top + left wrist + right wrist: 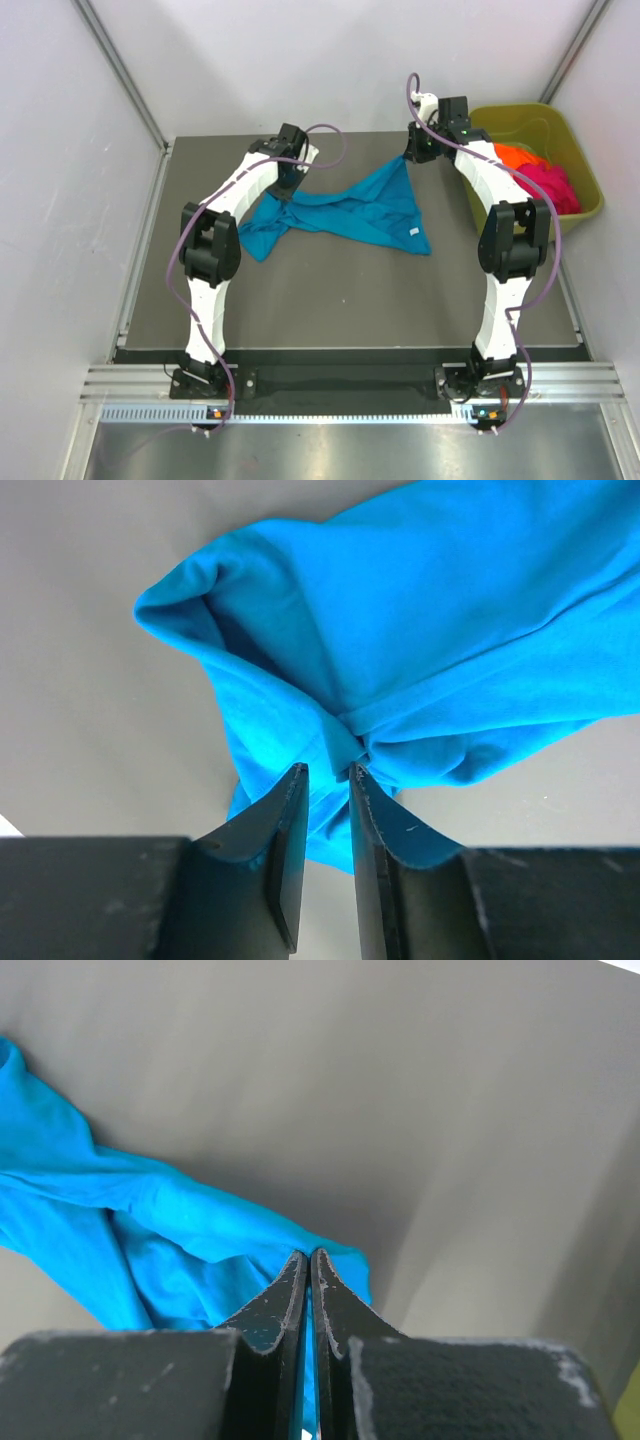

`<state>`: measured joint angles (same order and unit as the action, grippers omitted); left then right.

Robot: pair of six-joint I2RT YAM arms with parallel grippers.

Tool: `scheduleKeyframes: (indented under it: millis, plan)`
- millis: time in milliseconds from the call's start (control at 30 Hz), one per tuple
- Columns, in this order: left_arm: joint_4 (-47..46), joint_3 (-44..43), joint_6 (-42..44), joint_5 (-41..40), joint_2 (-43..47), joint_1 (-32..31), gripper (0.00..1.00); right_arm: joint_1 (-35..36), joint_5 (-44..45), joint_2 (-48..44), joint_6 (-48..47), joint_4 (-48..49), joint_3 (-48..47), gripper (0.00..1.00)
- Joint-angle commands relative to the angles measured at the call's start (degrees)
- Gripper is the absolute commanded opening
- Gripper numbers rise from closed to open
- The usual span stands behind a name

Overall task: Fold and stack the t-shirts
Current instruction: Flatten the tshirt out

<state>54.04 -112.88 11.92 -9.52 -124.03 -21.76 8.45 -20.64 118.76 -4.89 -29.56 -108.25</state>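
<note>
A teal-blue t-shirt lies crumpled and stretched across the back of the dark table, its small white neck label near its front right corner. My right gripper is shut on the shirt's far right corner and lifts it; blue cloth shows between the closed fingers in the right wrist view. My left gripper hovers over the shirt's bunched left end. Its fingers stand a little apart, with a fold of the shirt between the tips. An orange t-shirt and a magenta-pink t-shirt lie in the tub.
The olive-green plastic tub stands at the table's back right, beside my right arm. White walls close in the table on three sides. A metal rail runs along the near edge.
</note>
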Motion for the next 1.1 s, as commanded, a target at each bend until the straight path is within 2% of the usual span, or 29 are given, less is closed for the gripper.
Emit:
scheduleKeyframes:
  millis: [0,133,433,500,600,800,1067]
  plan:
    - [-0.78,0.38,-0.23,-0.77,0.10,0.31,0.29,0.08,0.08,-1.08,-0.12,1.79,-0.21,0.00]
    - [-0.69,0.21,-0.32,-0.59,-0.42,0.31,0.29,-0.01,0.08,-0.81,-0.04,1.79,-0.47,0.00]
    - [-0.52,-1.90,-0.67,1.17,-2.44,0.31,0.22,0.16,0.43,-1.34,-0.39,1.79,0.05,0.00]
    - [-0.25,-2.43,-0.85,1.78,-3.06,0.31,0.16,-0.01,0.43,-1.51,-0.48,1.88,0.14,0.00]
    - [-0.43,-3.31,-1.11,2.40,-3.59,0.31,0.00,-0.01,0.69,-1.95,-0.56,1.79,0.40,0.00]
    - [-1.04,-4.01,0.20,-0.40,0.97,0.49,0.00,0.08,2.10,-4.15,-0.74,1.70,0.23,0.00]
    - [-3.41,-4.28,5.04,-3.57,11.17,1.28,0.00,-0.89,4.30,-13.46,-1.62,0.65,-0.30,0.00]
